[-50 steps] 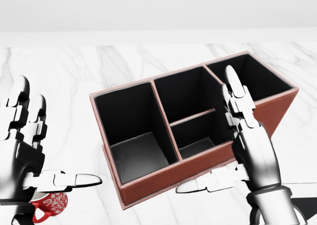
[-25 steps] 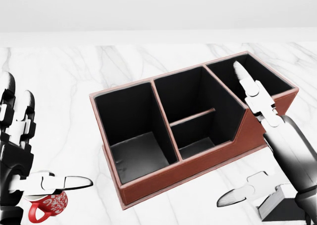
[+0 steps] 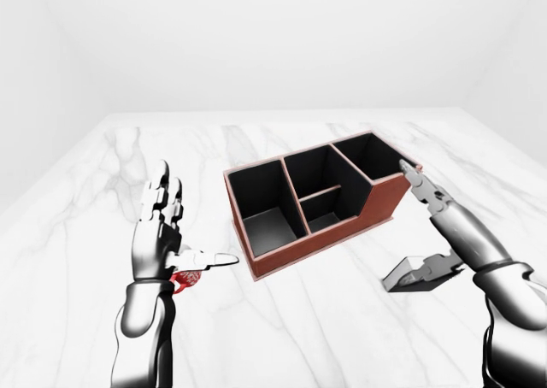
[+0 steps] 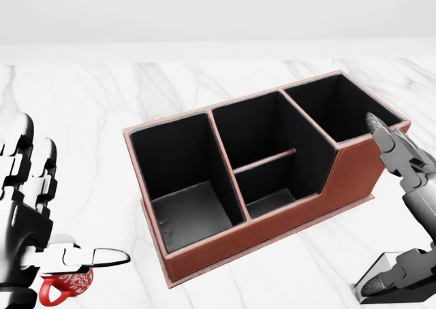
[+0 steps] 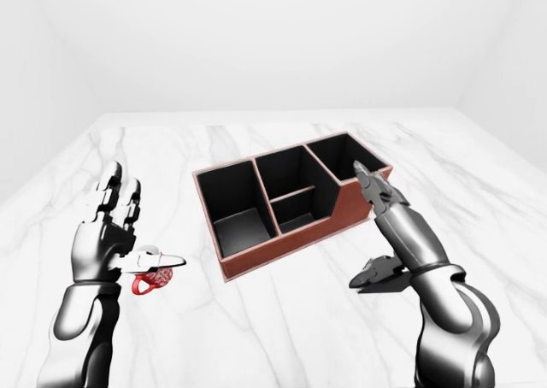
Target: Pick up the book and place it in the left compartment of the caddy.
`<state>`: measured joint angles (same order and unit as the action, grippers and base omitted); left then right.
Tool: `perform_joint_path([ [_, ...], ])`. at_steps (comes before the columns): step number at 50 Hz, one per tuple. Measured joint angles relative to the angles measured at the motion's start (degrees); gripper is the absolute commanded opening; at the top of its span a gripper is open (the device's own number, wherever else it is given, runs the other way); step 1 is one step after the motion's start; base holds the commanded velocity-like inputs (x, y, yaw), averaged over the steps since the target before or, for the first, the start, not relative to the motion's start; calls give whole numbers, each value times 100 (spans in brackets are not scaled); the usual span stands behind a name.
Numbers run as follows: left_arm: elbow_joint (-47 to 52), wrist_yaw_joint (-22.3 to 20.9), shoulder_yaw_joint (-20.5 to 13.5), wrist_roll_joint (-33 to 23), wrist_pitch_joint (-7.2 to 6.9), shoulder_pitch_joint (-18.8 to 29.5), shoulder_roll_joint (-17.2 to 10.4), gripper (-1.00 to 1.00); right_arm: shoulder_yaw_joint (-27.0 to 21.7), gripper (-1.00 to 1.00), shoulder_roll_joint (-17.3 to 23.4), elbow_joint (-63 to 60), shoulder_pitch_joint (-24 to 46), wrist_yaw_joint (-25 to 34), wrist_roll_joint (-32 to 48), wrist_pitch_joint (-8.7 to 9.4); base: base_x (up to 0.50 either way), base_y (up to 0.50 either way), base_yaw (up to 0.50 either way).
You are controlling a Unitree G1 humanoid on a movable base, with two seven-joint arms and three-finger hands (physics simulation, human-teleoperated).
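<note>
The caddy [image 4: 272, 231] is red-brown leather with black compartments and stands askew on the marble table. Its left compartment [image 4: 184, 186] holds nothing. The book [image 3: 398, 280], a dark grey slab, lies on the table to the right of the caddy, near the bottom right of the head view. My right hand [image 3: 419, 226] is open just above the book. Its fingers [image 3: 423, 187] point up past the caddy's right end and its thumb lies over the book's top. My left hand [image 3: 192, 221] is open and raised left of the caddy, holding nothing.
A small red patterned mug [image 5: 152, 279] stands on the table under my left hand. The white marble table [image 3: 282, 337] spreads wide around the caddy. Plain white walls stand behind it.
My right hand has moved right and down, from in front of the caddy's middle compartments to over the book. The book has come more fully into view. My left hand has shifted slightly and stays open.
</note>
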<state>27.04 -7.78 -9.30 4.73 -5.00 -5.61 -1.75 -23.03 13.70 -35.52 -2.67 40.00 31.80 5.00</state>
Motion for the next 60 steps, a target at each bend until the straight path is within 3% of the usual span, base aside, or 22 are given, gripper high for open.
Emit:
perform_joint_path([
  [27,214,-1,-57,46,0,-160,41,100,-631,100,213,372,-164,0,2048,0,0,0,0],
  [37,1006,-8,-364,289,0,-43,-31,100,-638,100,303,743,-122,0,2672,0,0,0,0],
  [51,1564,-238,-722,457,0,-241,49,100,-504,100,516,1405,61,0,3310,0,0,0,0],
  [60,1612,-170,-686,348,0,-24,-12,100,-346,100,681,1890,278,0,3603,0,0,0,0],
])
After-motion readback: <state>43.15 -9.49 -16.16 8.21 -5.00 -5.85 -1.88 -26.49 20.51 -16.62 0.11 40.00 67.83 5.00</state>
